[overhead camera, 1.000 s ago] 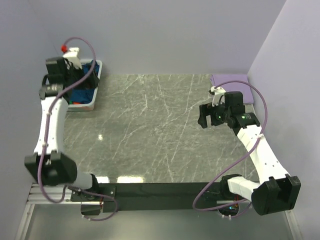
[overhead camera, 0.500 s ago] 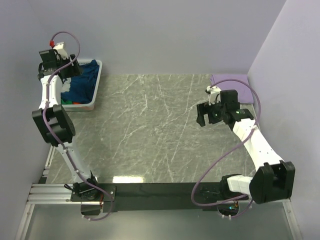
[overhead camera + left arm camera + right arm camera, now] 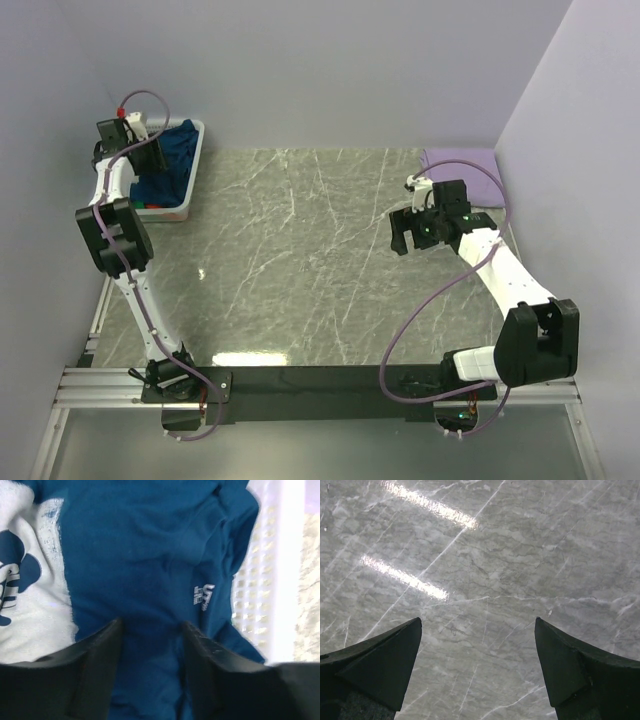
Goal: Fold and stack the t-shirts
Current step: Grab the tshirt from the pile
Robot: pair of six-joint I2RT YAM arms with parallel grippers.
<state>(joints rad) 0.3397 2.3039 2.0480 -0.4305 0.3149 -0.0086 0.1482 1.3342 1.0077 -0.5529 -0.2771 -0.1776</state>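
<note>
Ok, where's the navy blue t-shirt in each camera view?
Top external: navy blue t-shirt bunched in white slotted basket, far left.
Left wrist: the t-shirt fills most, white print at left.
Right wrist: not in it.
Shared landmark: the basket, at right in the wrist view.

This looks like a robotics lab test cell: a marble-patterned bench (image 3: pixel 300 270) boxed in by plain lilac walls (image 3: pixel 330 70). A left arm (image 3: pixel 115 240) and a right arm (image 3: pixel 505 280) (purple cables (image 3: pixel 398 345) looping off each) are bolted to a metal rail (image 3: pixel 90 385) at its near edge.

The small white lettering (image 3: pixel 203 595) on the navy t-shirt (image 3: pixel 140 555): unreadable (too blurred).
</note>
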